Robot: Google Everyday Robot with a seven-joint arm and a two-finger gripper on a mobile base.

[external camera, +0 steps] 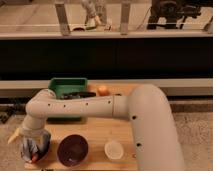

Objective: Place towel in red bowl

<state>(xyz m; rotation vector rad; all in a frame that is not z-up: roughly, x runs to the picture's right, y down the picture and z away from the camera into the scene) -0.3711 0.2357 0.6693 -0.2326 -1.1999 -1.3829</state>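
Gripper low at the table's near left corner, with the towel

The gripper (33, 146) points down over the wooden table (95, 131); whether it is clamped or loose cannot be told. The bluish-grey towel (29, 149) bunches right at it, a red patch showing beneath. Just to its right sits a dark red bowl (72, 149), further right a small white cup (114, 149). Behind it are a green tray (67, 85) and an orange (102, 90).

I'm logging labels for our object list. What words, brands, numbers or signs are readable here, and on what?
None: no text can be read anywhere in this view.
The green bin, orange, red bowl, white cup and towel show no print.
The gripper, low over the table beside the red bowl, at the towel, shows no marking either.
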